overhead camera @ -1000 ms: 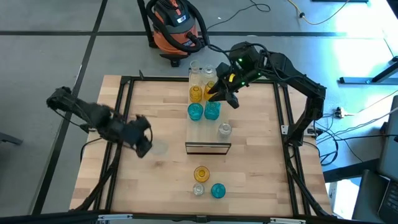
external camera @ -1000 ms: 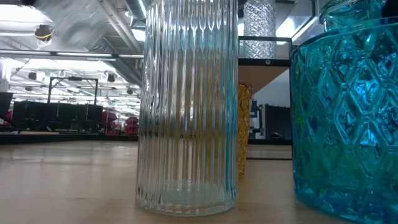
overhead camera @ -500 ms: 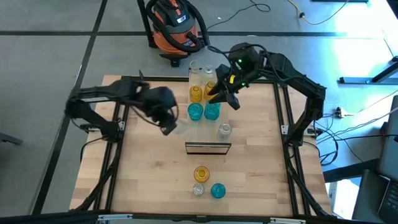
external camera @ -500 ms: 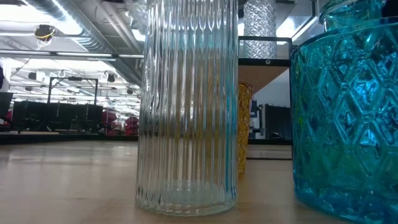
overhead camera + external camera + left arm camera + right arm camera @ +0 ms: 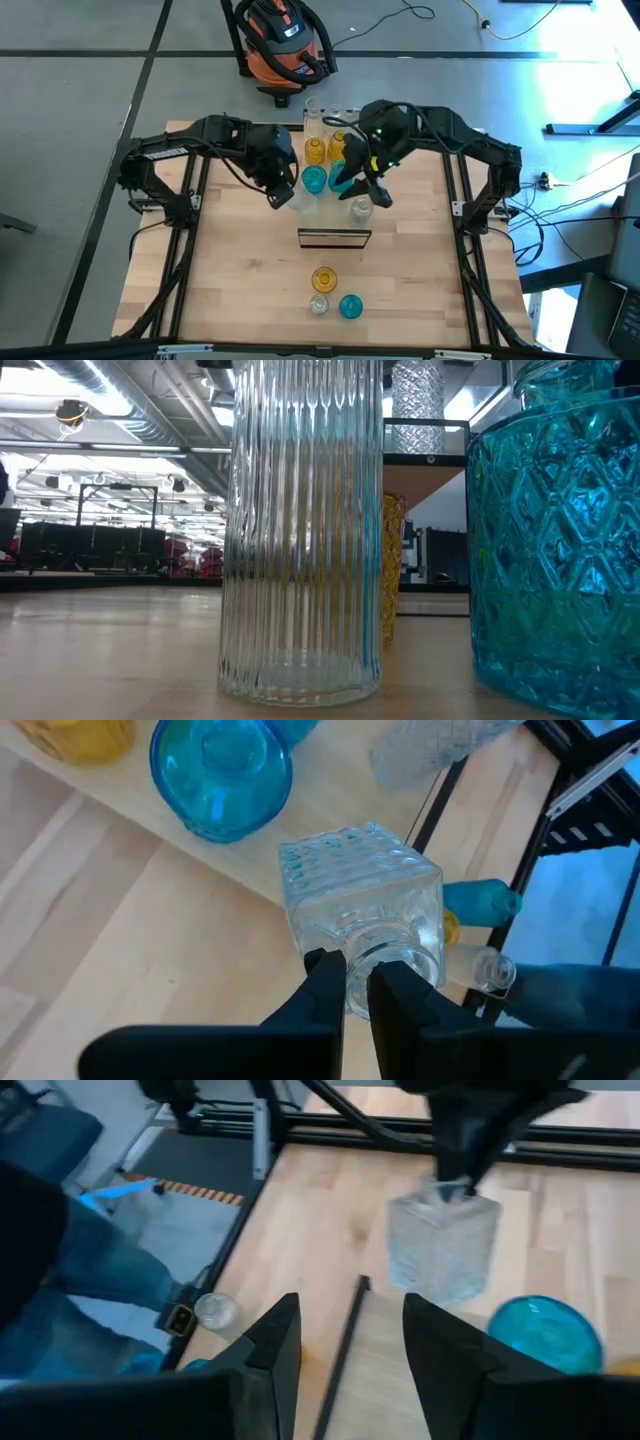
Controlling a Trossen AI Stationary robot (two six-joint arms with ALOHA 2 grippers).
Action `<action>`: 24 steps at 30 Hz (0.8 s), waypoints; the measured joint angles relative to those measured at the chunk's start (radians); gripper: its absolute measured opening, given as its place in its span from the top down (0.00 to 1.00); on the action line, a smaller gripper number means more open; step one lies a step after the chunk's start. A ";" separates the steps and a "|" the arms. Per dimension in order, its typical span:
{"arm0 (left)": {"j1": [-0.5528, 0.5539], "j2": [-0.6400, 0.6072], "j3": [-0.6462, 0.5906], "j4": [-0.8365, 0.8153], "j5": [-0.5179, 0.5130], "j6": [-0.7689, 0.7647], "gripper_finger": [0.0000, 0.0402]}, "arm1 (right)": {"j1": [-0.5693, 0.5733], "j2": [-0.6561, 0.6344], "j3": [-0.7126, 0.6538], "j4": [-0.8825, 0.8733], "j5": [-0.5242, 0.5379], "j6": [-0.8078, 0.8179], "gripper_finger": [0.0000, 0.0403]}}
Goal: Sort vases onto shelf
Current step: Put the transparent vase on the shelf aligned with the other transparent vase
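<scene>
The light-wood shelf (image 5: 335, 222) lies down the table's middle. It carries two clear vases at its far end, amber vases (image 5: 316, 150), teal vases (image 5: 314, 180) and a clear vase (image 5: 360, 208). My left gripper (image 5: 276, 190) is shut on a clear square vase (image 5: 360, 905) at the shelf's left edge. My right gripper (image 5: 362, 188) hovers open over the shelf, its fingers apart in its wrist view (image 5: 355, 1355). An amber vase (image 5: 323, 278), a clear vase (image 5: 318, 304) and a teal vase (image 5: 350, 306) stand on the table near its near edge. My left gripper holds the clear square vase by the rim of its neck (image 5: 352, 960), pinched between the two fingers (image 5: 325, 982), which come from above pointing down. The vase hangs upright below them (image 5: 445, 1245). Whether its base touches the shelf, I cannot tell.
A ribbed clear vase (image 5: 300, 530) and a teal vase (image 5: 555, 530) fill the low view, with an amber vase (image 5: 393, 560) behind. An orange shop vacuum (image 5: 283, 40) stands beyond the far edge. Black frame rails (image 5: 195, 190) run along both table sides.
My left arm has swung from the table's left edge toward the shelf, carrying the clear square vase to the shelf's left edge. My right gripper has moved from the shelf's far part toward the near edge, along the shelf.
</scene>
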 joint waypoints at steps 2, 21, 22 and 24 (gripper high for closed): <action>0.004 0.007 -0.010 0.006 0.010 -0.005 0.96 | 0.001 0.009 0.000 0.000 0.032 0.000 0.65; 0.005 0.164 -0.027 0.021 0.049 -0.027 0.93 | -0.001 0.015 0.000 -0.126 0.123 0.032 0.65; 0.005 0.169 -0.027 0.021 0.050 -0.026 0.92 | -0.001 0.015 0.000 -0.133 0.123 0.034 0.65; 0.005 0.176 -0.027 0.021 0.056 -0.026 0.89 | -0.001 0.015 0.000 -0.144 0.123 0.035 0.65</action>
